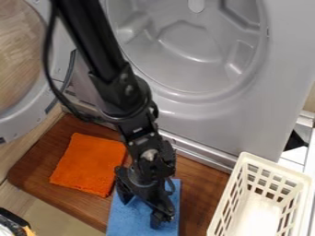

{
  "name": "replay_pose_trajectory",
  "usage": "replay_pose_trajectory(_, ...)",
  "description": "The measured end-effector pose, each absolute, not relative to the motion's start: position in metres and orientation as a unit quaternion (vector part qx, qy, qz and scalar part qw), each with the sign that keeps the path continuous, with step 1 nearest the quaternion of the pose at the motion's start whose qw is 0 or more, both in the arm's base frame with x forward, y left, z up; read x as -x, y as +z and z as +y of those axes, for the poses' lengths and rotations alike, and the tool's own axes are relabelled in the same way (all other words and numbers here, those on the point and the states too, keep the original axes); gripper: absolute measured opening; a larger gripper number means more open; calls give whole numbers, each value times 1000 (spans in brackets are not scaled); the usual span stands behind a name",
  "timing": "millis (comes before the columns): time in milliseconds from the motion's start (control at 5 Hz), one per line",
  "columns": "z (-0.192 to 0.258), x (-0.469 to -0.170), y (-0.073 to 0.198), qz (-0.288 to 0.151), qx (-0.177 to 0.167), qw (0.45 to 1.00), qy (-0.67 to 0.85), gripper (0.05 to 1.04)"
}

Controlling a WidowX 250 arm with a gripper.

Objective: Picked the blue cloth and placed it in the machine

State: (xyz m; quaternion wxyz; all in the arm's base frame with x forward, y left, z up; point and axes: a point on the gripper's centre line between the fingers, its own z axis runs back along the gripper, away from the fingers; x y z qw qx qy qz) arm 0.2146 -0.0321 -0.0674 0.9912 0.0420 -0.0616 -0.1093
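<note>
1 gripper (141, 208), 1 blue cloth (125, 222) beneath

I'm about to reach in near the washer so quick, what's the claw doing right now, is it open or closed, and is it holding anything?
Claw: open, fingers apart over the blue cloth, with nothing gripped that I can see.

Black tubular arm (92, 39), slim black cable (47, 60), greyish screw heads (128, 88), black two-fingered gripper (142, 211).
</note>
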Motion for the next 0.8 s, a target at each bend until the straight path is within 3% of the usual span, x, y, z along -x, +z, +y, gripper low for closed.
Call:
replay_pose_trajectory(200, -29, -222, -80, -56, -19, 993, -105, 951)
replay_pose_trajectory(400, -30, -229, -83, -55, -4, 994, -95, 754)
replay_pose_trajectory(800, -22, -223, -78, -51, -18, 995, -88, 320)
